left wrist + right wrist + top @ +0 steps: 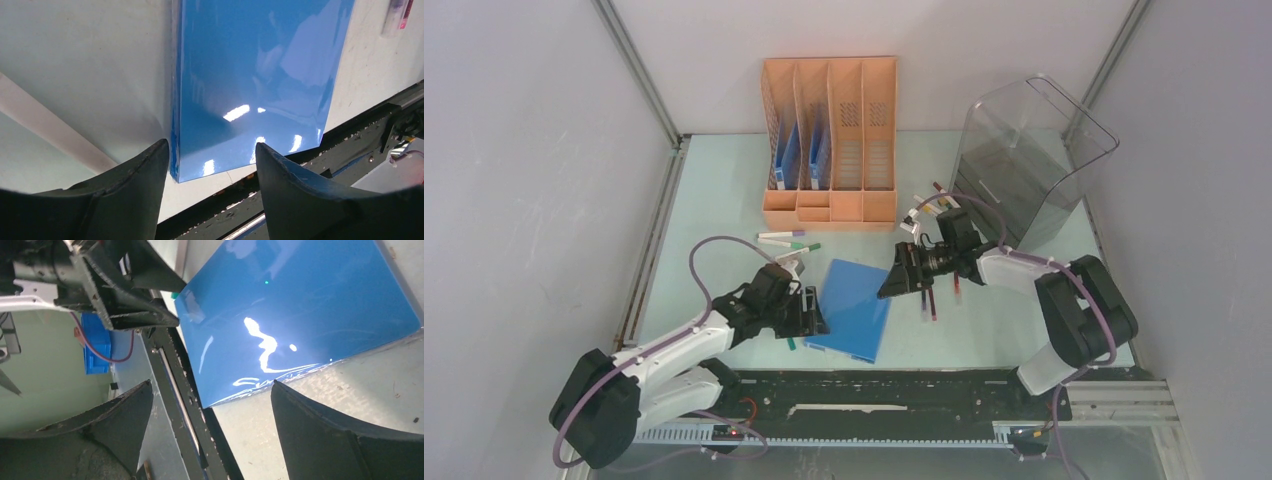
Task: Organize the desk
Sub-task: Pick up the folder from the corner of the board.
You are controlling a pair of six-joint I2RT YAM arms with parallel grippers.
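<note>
The desk is a pale mint-green top with a glossy blue notebook lying flat near its front rail. My left gripper sits low at the notebook's left near corner. In the left wrist view the left gripper is open, with the notebook corner between its fingers and the spine close to the left finger. My right gripper hovers at the notebook's right edge. The right wrist view shows the right gripper open and empty, and the notebook ahead of it.
An orange file rack at the back holds two blue books. A clear smoky bin stands back right. Markers lie left of centre, red pens right of the notebook, a green pen by the black front rail.
</note>
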